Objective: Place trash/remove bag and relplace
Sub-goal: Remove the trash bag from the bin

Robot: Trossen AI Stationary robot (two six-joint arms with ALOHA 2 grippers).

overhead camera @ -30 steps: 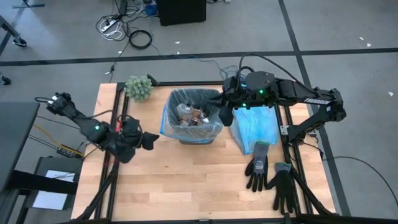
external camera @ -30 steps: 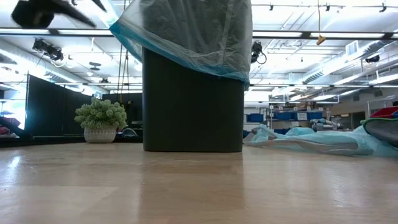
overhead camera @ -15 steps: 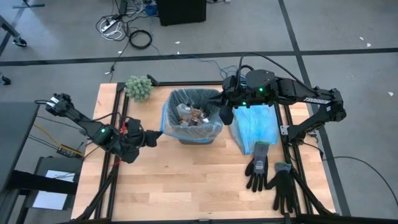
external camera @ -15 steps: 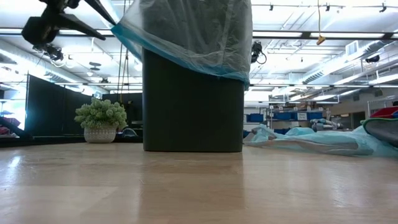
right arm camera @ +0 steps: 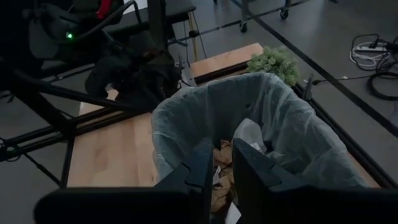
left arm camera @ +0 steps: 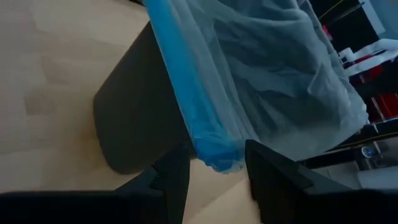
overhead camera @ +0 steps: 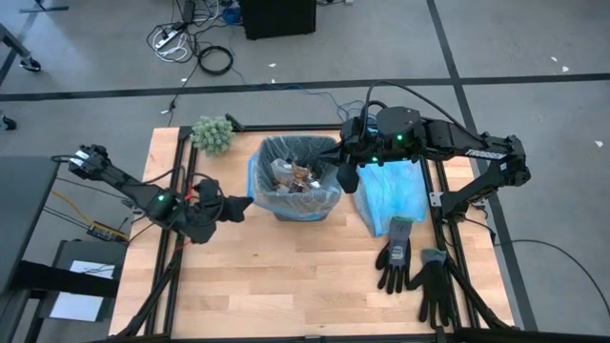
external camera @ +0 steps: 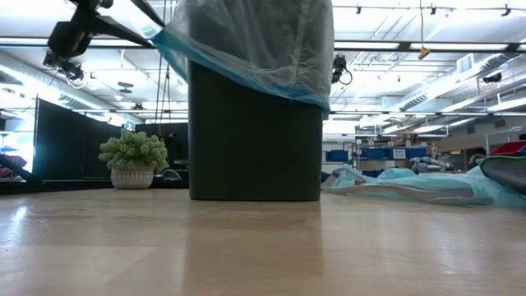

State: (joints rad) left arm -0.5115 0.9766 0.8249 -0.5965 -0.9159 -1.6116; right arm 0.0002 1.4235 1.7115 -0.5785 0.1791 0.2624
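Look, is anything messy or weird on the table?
Mostly the blue bag: it lies crumpled flat on the table beside the bin, under the right gripper. Two black gloves lie loose by the table's right edge. The bin's bag hangs lopsided, lower on one side.

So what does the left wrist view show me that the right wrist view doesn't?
Only the left wrist view shows the black bin's outer wall and the blue hem of the liner's overhang, which lies between the left gripper's open fingers. Only the right wrist view shows the trash inside, the green fuzzy clump and the right gripper at the rim. Both show the grey-white translucent plastic liner.
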